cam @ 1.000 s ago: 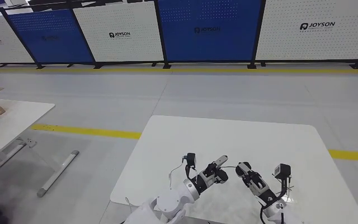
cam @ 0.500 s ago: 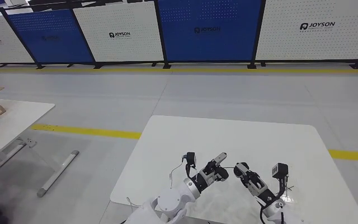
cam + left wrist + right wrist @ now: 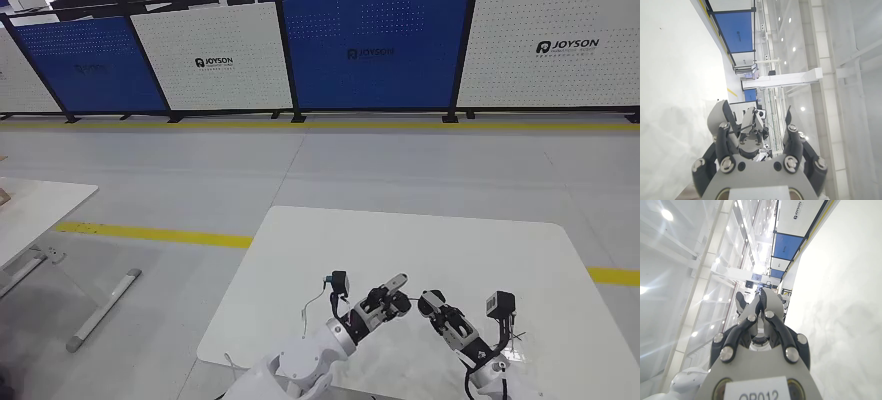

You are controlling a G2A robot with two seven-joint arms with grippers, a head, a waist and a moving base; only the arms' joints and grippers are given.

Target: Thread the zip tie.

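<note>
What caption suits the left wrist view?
Open left gripper frames the right gripper, shut on a thin black zip tie.

The bench (image 3: 420, 240) is finished smooth and matt. Glossy metal screws and grey plastic are seen on the left end effector (image 3: 757, 109).
</note>
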